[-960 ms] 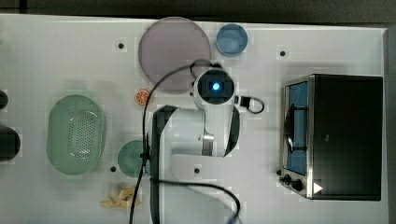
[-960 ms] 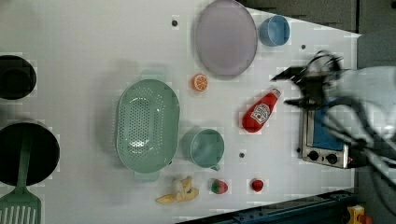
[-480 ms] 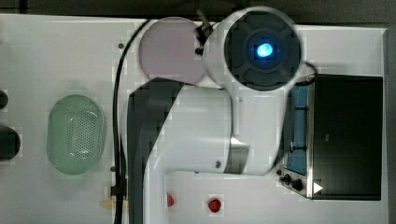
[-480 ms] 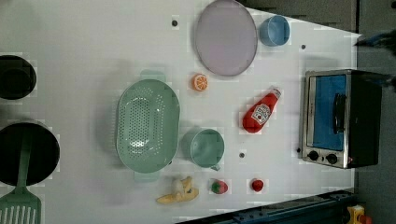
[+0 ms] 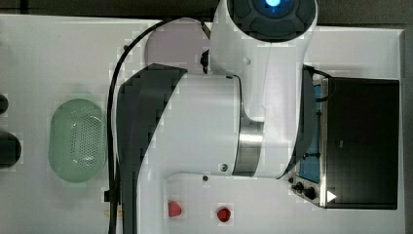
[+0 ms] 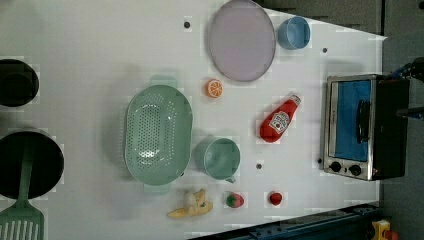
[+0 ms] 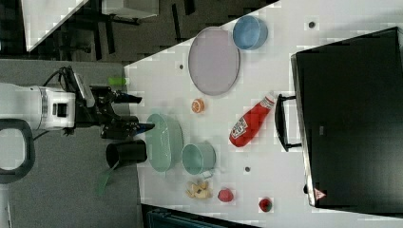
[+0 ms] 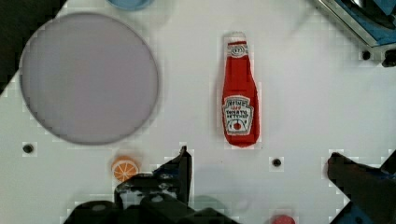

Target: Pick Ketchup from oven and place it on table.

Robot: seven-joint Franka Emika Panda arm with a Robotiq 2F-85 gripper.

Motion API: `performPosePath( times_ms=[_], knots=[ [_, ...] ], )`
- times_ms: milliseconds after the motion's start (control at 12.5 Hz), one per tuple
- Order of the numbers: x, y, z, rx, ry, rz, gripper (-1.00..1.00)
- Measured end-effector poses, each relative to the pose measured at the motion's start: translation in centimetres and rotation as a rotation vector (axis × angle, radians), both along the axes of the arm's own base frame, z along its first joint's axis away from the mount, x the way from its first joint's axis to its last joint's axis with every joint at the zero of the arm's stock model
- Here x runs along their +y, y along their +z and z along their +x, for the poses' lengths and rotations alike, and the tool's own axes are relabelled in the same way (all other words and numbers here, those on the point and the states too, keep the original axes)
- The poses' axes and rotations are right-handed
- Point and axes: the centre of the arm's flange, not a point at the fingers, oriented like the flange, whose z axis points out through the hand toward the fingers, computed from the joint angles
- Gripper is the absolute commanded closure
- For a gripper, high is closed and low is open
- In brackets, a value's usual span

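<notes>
Your gripper [image 8: 259, 163] hangs high with jaws spread wide and empty. The red plastic ketchup bottle [image 8: 239, 100] lies flat on the white table [image 6: 100, 50] ahead of them, outside the steel-fronted oven [image 6: 365, 127]: apparently already delivered.

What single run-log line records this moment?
ketchup: lying on table, beside oven | claw: open, empty | oven door: shut

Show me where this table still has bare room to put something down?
The widest bare stretch of the table lies at the left view's upper left, bordered by the plate and colander. Crowded: around the mug, ketchup, orange slice and strawberries.
</notes>
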Motion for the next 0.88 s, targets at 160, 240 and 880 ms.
performPosePath(
  times_ms=[160,240,880],
  knots=[
    [-1.2,0.4,1.0,-0.017,-0.026,-0.030,-1.00],
    [-1.5,0.5,0.7,-0.011,-0.031,-0.026,-1.00],
    [0.0,1.9,0.2,-0.028,-0.013,0.007,-1.00]
  ],
)
